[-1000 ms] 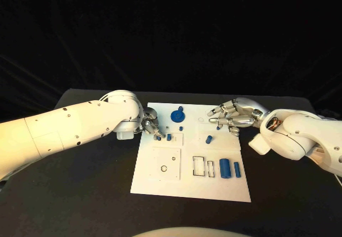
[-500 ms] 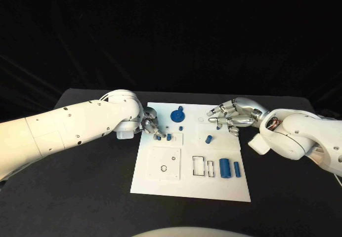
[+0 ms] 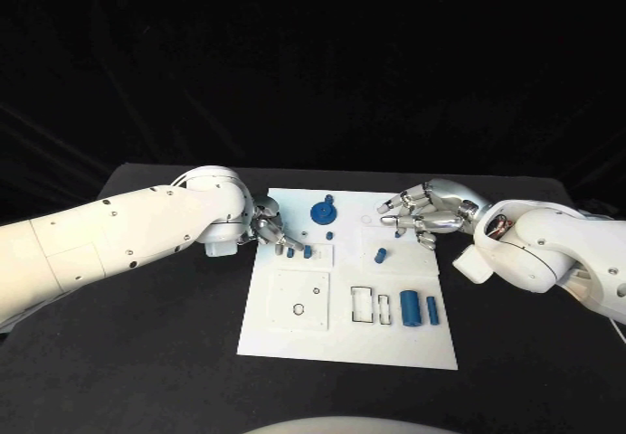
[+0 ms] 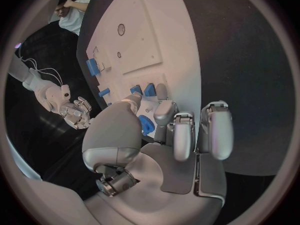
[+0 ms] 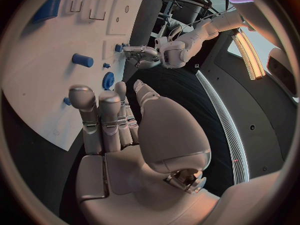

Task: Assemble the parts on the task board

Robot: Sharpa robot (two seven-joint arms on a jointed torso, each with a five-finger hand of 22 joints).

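1. Black desk [image 3: 156, 362] carries the white task board [image 3: 352, 334], which lies in front of me, its near strip bare.
2. Further in, the board has a square panel with two small holes and two upright rectangular slots. Just beside the slots lie a thick blue cylinder [image 3: 410, 307] and a thinner blue bar [image 3: 433, 310], both loose.
3. Beyond them, a short blue peg [image 3: 383, 256] stands alone near the middle of the board.
4. My left robot hand [image 3: 271, 231] is at the board's left edge, fingers curled down over two small blue pieces [image 3: 298, 252]. The left wrist view shows blue under the fingertips [image 4: 164, 112], but I cannot tell whether they pinch a piece or only touch it.
5. My right robot hand [image 3: 424, 214] hovers over the board's far right corner, fingers loosely spread and holding nothing.
6. Farthest, a round blue disc [image 3: 324, 212] sits near the board's far edge.
7. I judge the step in hand to be seating the small pieces on the left. The next move calls for lifting the left hand off the pieces and moving it toward the board's far side.
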